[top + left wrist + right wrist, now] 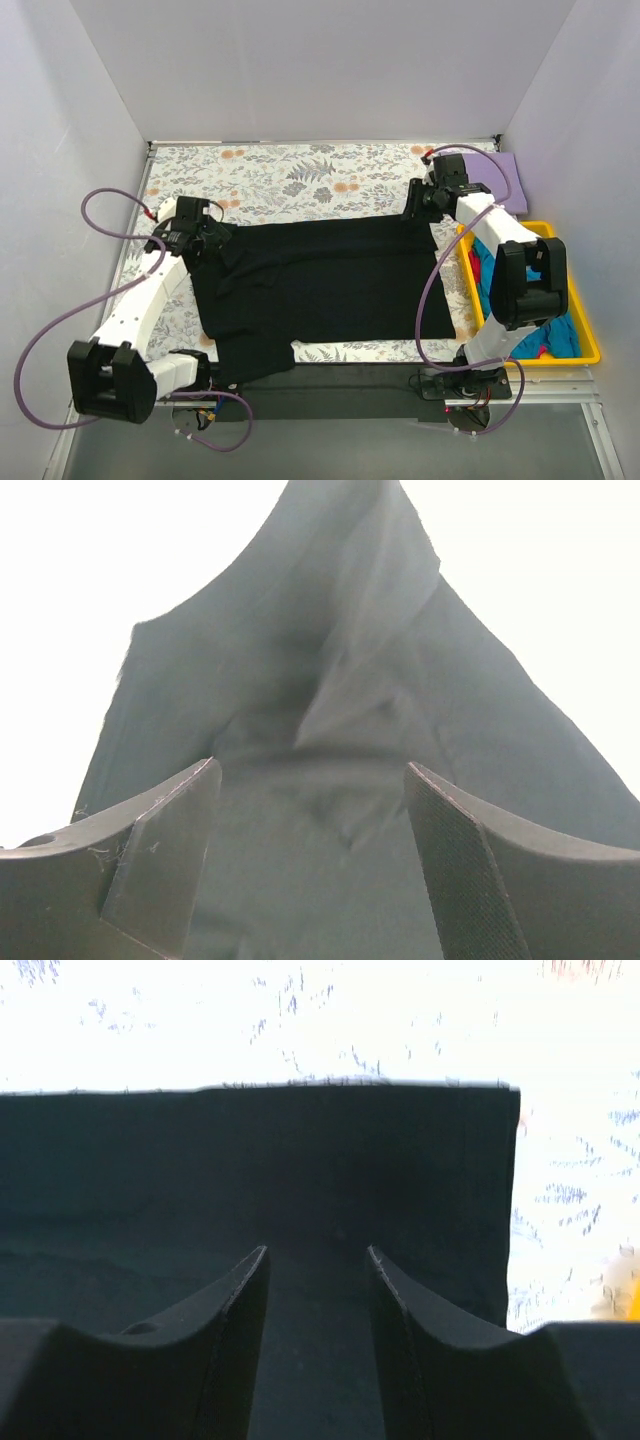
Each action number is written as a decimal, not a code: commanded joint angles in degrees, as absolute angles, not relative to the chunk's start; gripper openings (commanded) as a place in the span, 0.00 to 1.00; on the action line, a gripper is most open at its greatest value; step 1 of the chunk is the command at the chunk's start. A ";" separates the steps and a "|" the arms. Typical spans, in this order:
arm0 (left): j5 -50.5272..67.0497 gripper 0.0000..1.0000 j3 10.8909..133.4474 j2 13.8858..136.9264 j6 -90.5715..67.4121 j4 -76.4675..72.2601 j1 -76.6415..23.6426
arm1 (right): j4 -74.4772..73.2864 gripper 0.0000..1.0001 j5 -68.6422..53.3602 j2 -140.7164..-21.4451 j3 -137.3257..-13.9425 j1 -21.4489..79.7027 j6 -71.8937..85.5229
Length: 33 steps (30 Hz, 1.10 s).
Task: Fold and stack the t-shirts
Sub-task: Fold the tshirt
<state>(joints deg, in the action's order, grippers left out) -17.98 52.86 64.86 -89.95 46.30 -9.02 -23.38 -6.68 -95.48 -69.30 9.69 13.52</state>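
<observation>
The black t-shirt (320,280) lies spread across the middle of the table, one sleeve hanging toward the near left edge. My left gripper (212,235) is open over its far left corner; the left wrist view shows wrinkled black cloth (320,780) between the spread fingers (460,850). My right gripper (418,208) is open over the far right corner; flat black cloth (300,1160) lies under its fingers (240,1310). A lavender shirt (508,178) lies folded at the far right. Teal and pink shirts (552,335) lie in the tray.
A floral-print cloth (300,175) covers the table. A yellow tray (590,345) stands along the right edge, beside the right arm. White walls close in the left, far and right sides.
</observation>
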 commanded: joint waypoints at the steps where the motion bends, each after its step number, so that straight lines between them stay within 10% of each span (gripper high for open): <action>1: -19.61 0.73 51.68 69.86 -82.71 33.68 -7.74 | -17.06 0.49 -9.31 -97.38 -70.93 8.88 12.83; 21: -9.32 0.53 65.30 99.58 -84.46 18.81 2.55 | -10.72 0.48 -14.41 -112.14 -78.92 5.10 13.97; 33: -12.66 0.03 63.99 102.92 -80.69 13.37 7.55 | -7.74 0.47 -16.26 -119.35 -78.92 0.71 17.93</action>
<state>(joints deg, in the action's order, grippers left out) -10.74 63.79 103.55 -82.61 16.99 4.95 -9.56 -15.88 -116.71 -77.52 2.11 16.75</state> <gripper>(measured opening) 0.045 0.473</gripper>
